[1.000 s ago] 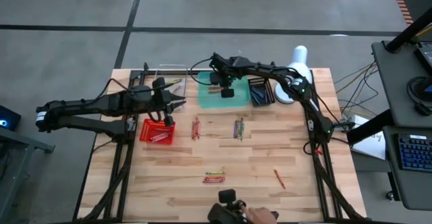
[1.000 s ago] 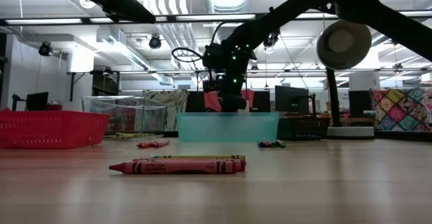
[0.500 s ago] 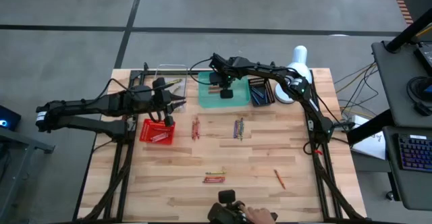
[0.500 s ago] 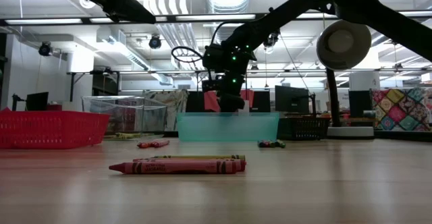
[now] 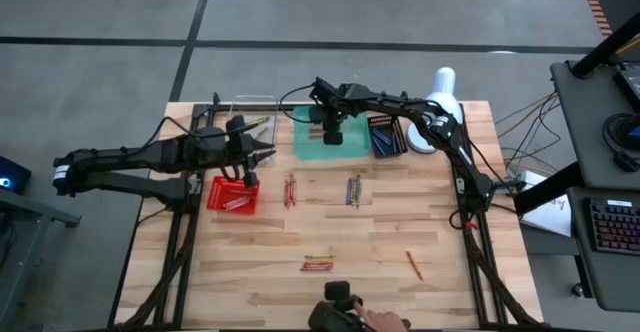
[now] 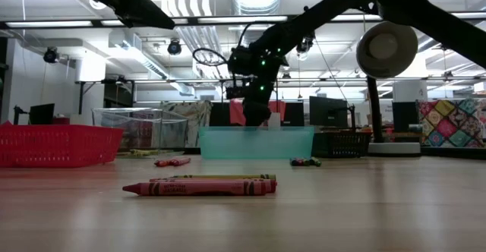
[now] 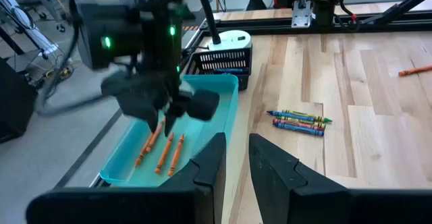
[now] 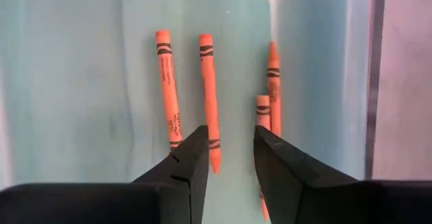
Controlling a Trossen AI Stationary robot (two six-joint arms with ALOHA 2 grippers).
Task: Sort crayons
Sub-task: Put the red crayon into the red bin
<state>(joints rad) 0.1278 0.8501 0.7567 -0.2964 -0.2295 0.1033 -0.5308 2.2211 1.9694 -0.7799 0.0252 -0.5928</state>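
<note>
Crayons, thin wax sticks in several colours, lie scattered over the pale wooden slatted table (image 5: pixel 400 222) and in the containers at its 12 o'clock edge. Going by size: the translucent teal plastic tray (image 5: pixel 356 144) sits at 12 o'clock, holding four orange crayons (image 8: pixel 209 109) loose on its floor. At 9 o'clock of it stands a clear plastic bin (image 5: pixel 262 107), and at 3 o'clock a small black mesh basket (image 5: pixel 386 135) with blue crayons inside. A red mesh basket (image 5: pixel 232 194) sits toward the table's 9 o'clock edge.

The right gripper (image 8: pixel 229 158) hangs over the teal tray, fingers parted and empty, one orange crayon lying between their tips below. The left gripper (image 7: pixel 236 166) hovers above the red basket, fingers only narrowly apart, nothing held.

Open board fills the table's middle: a red cluster (image 5: pixel 291 189) and a mixed green-purple cluster (image 5: pixel 353 190) lie apart at centre, a red-and-yellow group (image 5: pixel 318 263) toward 6 o'clock, a lone orange crayon (image 5: pixel 413 264) at 5 o'clock.
</note>
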